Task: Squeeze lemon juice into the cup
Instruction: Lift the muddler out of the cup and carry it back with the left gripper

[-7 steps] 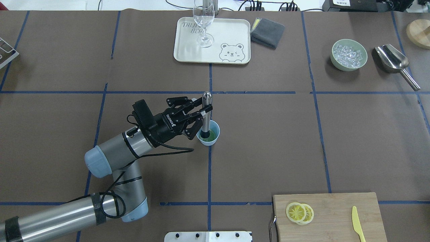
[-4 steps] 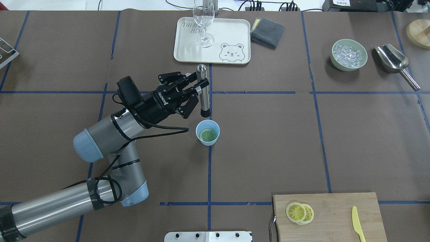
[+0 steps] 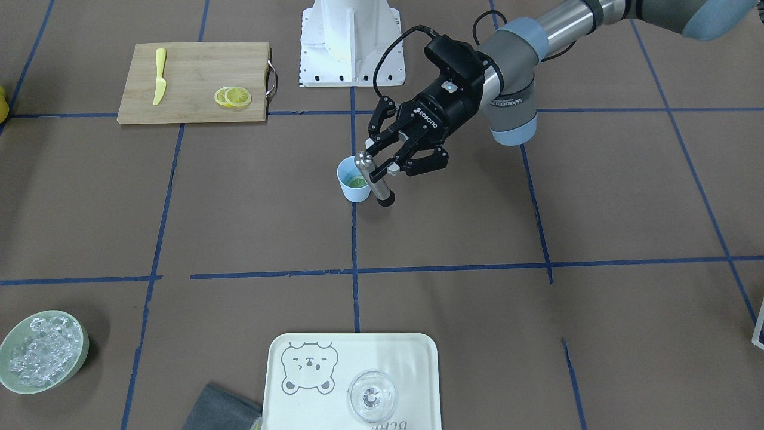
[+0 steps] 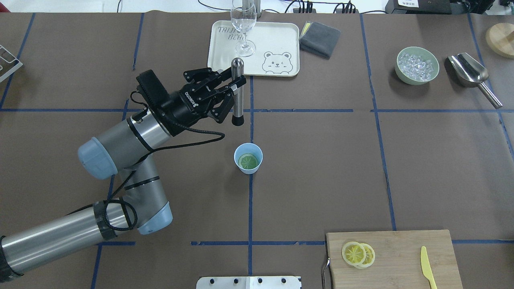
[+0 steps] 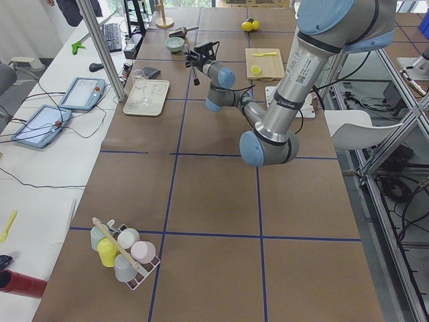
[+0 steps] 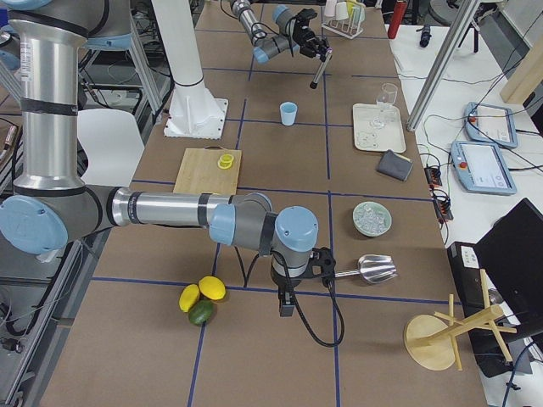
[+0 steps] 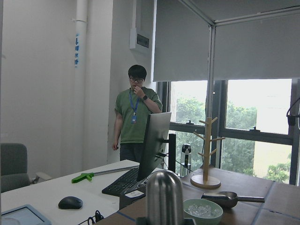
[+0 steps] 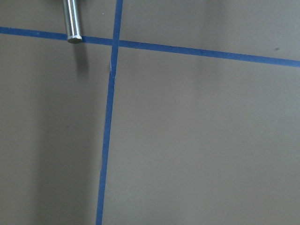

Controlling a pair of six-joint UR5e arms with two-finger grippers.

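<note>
Muddler (image 4: 238, 105), pinched in the left gripper (image 4: 237, 85), hangs above the table near the cup (image 4: 247, 170) holding the lemon (image 4: 248, 161), tray (image 4: 277, 40) beyond.

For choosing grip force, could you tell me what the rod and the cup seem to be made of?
Rod: likely polished steel, given mirror-like highlights; black tip perhaps rubber or plastic. Cup: probably matte light blue plastic, thin rim, no gloss.

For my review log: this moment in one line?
left tool: shut on muddler, outside cup | lemon slice: in cup
</note>
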